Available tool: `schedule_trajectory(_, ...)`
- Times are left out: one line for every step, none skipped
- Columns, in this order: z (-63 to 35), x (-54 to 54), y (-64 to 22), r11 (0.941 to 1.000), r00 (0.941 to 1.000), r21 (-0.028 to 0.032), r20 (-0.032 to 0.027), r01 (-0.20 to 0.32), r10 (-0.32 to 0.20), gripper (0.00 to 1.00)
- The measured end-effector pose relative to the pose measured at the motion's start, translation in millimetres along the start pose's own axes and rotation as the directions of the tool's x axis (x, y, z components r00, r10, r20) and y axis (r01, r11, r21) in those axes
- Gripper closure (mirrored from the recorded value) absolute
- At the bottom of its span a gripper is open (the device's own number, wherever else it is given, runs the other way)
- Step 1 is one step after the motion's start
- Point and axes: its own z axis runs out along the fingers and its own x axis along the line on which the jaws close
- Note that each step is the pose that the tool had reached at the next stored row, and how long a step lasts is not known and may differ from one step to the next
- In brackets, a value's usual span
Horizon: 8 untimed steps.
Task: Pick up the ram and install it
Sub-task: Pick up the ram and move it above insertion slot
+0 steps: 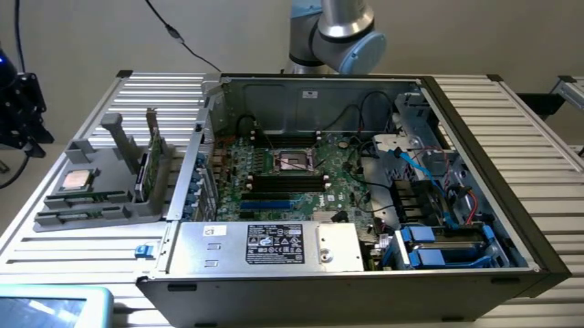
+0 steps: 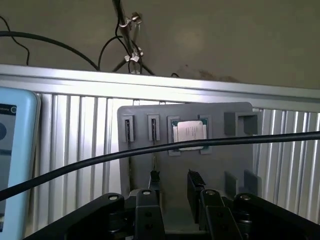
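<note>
The ram shows as two long green sticks [image 1: 78, 201] lying in the front slots of a grey holder tray [image 1: 100, 160], at the exterior view's left, beside the open computer case [image 1: 365, 178]. In the wrist view the same sticks sit edge-on in two narrow slots [image 2: 128, 129] of the tray [image 2: 220, 165]. My gripper [image 2: 174, 176] hangs above the tray with its two black fingers [image 2: 195, 182] apart and nothing between them. It is well clear of the ram slots. The motherboard's black memory slots [image 1: 287, 182] lie just below the processor socket [image 1: 294, 161].
A square silver processor [image 2: 189, 134] rests in the tray's middle, and a taller green card [image 1: 150, 154] stands upright in it. A black cable [image 2: 100, 159] crosses the wrist view. A light-blue tablet [image 1: 50, 307] lies at the table's front corner. The arm [image 1: 333, 31] rises behind the case.
</note>
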Motion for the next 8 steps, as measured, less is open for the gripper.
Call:
schedule_trajectory(1.7, 1.2, 0.1, 1.0000, 1.0000, -0.0009, 0.0017, 0.006, -0.006, 0.65)
schedule_trajectory(3.4, 2.5, 0.2, 0.9999, 0.9999, -0.0016, 0.0034, 0.013, -0.013, 0.65)
schedule_trajectory(5.2, 3.7, 0.3, 0.9998, 0.9998, -0.0024, 0.0050, 0.020, -0.020, 0.65)
schedule_trajectory(6.8, 4.9, 0.4, 0.9996, 0.9996, -0.0030, 0.0065, 0.027, -0.027, 0.65)
schedule_trajectory(8.6, 6.1, 0.5, 0.9994, 0.9994, -0.0034, 0.0079, 0.033, -0.033, 0.65)
schedule_trajectory(10.4, 7.3, 0.5, 0.9992, 0.9992, -0.0037, 0.0090, 0.039, -0.039, 0.65)
schedule_trajectory(11.9, 8.5, 0.6, 0.9990, 0.9990, -0.0042, 0.0098, 0.044, -0.043, 0.65)
schedule_trajectory(13.7, 9.7, 0.6, 0.9988, 0.9988, -0.0044, 0.0105, 0.048, -0.048, 0.65)
